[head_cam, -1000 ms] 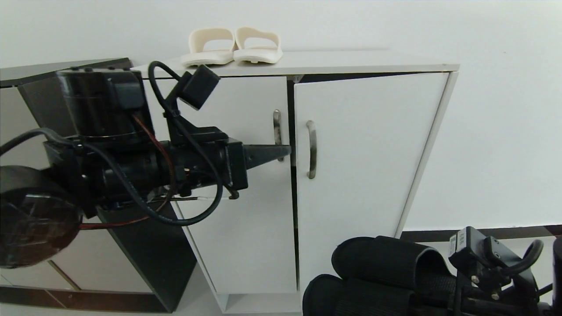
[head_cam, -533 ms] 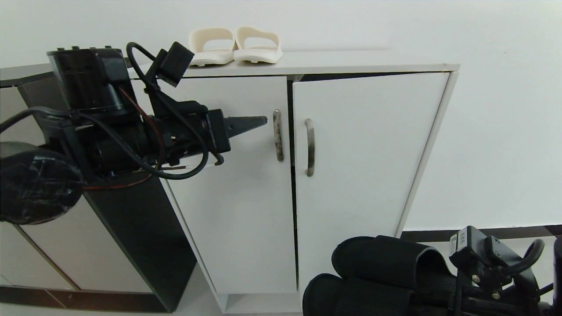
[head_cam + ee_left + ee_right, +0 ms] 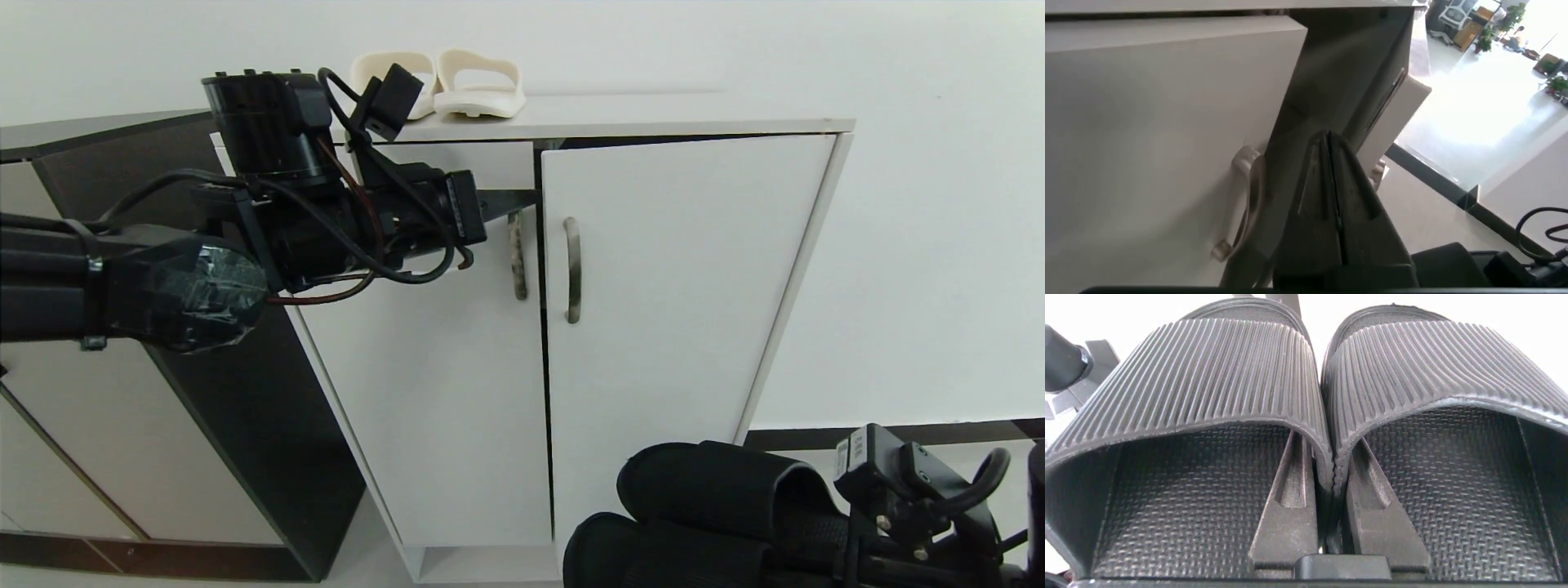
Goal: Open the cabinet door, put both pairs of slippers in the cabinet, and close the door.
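A white two-door cabinet [image 3: 653, 124] stands against the wall, with a cream pair of slippers [image 3: 469, 82] on its top. My left gripper [image 3: 526, 198] is shut and points at the top of the gap between the left door [image 3: 441, 392] and the right door [image 3: 669, 327], just above the left handle [image 3: 516, 253]. The right door looks slightly ajar. In the left wrist view the shut gripper [image 3: 1327, 143] lies beside a door handle [image 3: 1245, 204]. Low at the right, my right gripper [image 3: 1329, 449] is shut on the inner walls of a black pair of slippers [image 3: 702, 498] [image 3: 1233, 384].
A dark glossy cabinet [image 3: 245, 408] stands right beside the white one on its left. A bare white wall [image 3: 939, 245] and a dark skirting strip [image 3: 800, 437] lie to the right. The right door's handle [image 3: 571, 269] hangs just right of the gap.
My left gripper rose from handle height, drew back left, then came right again to the top of the gap between the doors. The right arm kept still with the black slippers.
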{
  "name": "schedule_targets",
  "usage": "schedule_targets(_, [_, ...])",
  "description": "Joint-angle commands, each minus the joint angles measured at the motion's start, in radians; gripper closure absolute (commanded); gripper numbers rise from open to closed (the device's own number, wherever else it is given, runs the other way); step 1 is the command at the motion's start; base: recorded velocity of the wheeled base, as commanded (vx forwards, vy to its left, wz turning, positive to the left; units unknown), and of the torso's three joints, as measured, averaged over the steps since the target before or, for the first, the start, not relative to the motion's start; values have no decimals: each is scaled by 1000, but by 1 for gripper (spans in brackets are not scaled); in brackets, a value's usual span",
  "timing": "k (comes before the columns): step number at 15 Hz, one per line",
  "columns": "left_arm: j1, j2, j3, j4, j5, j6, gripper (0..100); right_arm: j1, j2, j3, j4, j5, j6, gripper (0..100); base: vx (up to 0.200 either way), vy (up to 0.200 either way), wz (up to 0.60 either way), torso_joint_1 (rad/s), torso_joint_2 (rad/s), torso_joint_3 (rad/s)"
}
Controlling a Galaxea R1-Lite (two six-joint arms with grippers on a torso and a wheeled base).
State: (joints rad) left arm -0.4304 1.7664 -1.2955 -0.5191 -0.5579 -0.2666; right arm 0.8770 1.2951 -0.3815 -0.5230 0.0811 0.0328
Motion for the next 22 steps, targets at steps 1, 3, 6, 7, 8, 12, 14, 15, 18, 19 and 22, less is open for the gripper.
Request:
schedule_targets(1, [-11, 27, -16, -1, 3, 0, 100, 0, 1, 6, 1, 0, -1, 100, 0, 0, 0, 0, 0, 0])
schedule_targets(3, [-17, 28, -18, -1, 19, 0, 100, 0, 1, 7, 1, 0, -1, 100, 0, 0, 0, 0, 0, 0])
schedule_targets(6, [-41, 48, -34, -2, 29, 0, 100, 0, 3, 12, 1, 0, -2, 100, 0, 0, 0, 0, 0, 0])
schedule_targets(7, [-47, 51, -34, -1, 33, 0, 100, 0, 3, 15, 1, 0, -11, 100, 0, 0, 0, 0, 0, 0])
schedule_targets(8, [-48, 53, -34, -2, 33, 0, 100, 0, 3, 18, 1, 0, -25, 100, 0, 0, 0, 0, 0, 0])
schedule_targets(12, [-62, 38, -8, -2, 47, 3, 100, 80, 0, 52, 3, -1, -39, 100, -150, 0, 0, -1, -1, -3])
schedule_targets(14, [-111, -2, 42, -2, 79, 10, 100, 94, -3, 59, 3, -1, -39, 100, -200, 0, 0, 2, 2, -5])
schedule_targets(15, [-191, -53, 99, -16, 118, 38, 100, 109, -3, 69, 3, -3, -39, 100, -200, 0, 0, 2, 2, -2])
schedule_targets(18, [-277, -104, 137, -27, 193, 60, 100, 125, -8, 79, -2, -4, -39, 100, -200, 0, 0, 4, 6, 7])
schedule_targets(19, [-264, -105, 144, -30, 197, 58, 100, 125, -8, 75, -3, -7, -39, 100, 0, 0, 0, 0, 0, 0])
schedule_targets(22, [-152, -203, 190, -88, 329, 49, 100, 119, 24, 36, -2, -80, -30, 100, 0, 0, 0, 0, 0, 0])
